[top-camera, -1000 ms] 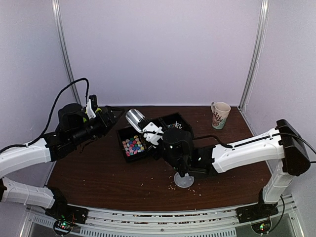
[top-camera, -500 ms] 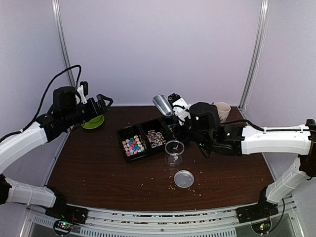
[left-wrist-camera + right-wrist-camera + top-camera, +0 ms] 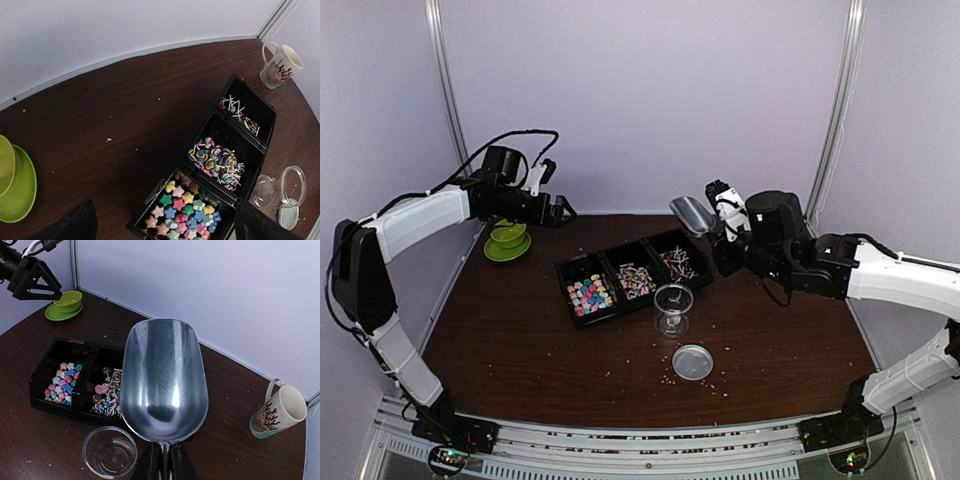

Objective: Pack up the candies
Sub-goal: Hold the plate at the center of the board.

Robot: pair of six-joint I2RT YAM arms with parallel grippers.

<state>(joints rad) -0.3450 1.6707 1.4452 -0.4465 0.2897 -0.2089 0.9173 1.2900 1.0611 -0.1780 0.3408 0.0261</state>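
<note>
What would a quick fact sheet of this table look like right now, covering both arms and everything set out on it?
left gripper: open, empty, raised near the green bowl
right gripper: shut on the handle of the metal scoop
metal scoop: empty, in the air by the right end of the tray
tray: black, three compartments
candies: stars and hearts in the left compartment; lollipops in the middle
clear cup: upright, empty, before the tray
lid: flat on the table, nearer the arms
mug: far right, near the back wall
</note>
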